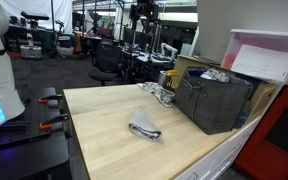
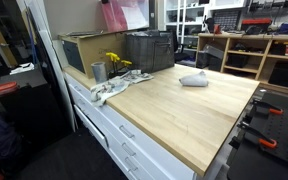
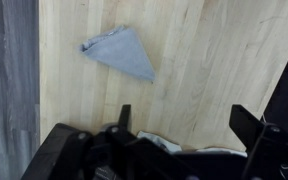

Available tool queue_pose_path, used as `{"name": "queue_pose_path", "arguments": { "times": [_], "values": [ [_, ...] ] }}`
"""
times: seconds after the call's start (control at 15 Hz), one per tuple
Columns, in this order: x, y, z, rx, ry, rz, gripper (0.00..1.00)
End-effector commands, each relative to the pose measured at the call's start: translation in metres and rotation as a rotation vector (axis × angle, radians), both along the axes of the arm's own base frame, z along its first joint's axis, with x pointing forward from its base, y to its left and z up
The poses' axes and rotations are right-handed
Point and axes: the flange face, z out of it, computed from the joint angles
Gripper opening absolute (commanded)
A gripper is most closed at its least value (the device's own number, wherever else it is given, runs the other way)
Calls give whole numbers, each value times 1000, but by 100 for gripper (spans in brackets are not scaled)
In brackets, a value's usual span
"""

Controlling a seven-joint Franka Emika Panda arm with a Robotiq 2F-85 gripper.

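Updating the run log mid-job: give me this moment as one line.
black two-finger gripper: open, empty | nearest: grey triangular folded cloth | cloth: flat on light wooden tabletop, apart from gripper

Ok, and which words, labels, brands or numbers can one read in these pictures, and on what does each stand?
None can be read in any view.
grey cloth: plain, no print.
dark crate: no label shows.
white sheet behind the crate: blank, or too blurred to tell.
wooden shelves: the things on them are too small to read.

One folded cloth (image 3: 121,52), one crumpled cloth (image 2: 109,90), one crate (image 1: 219,100)
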Motion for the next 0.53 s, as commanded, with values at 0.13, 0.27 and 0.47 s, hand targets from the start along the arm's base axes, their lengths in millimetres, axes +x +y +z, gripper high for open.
{"name": "queue_pose_path", "arguments": {
  "times": [0.13,0.27,0.47],
  "values": [
    [-4,0,9,-2,-17,0,100],
    [-4,0,7,-2,-16,0,100],
    [-4,0,6,-1,-16,0,100]
  ]
}}
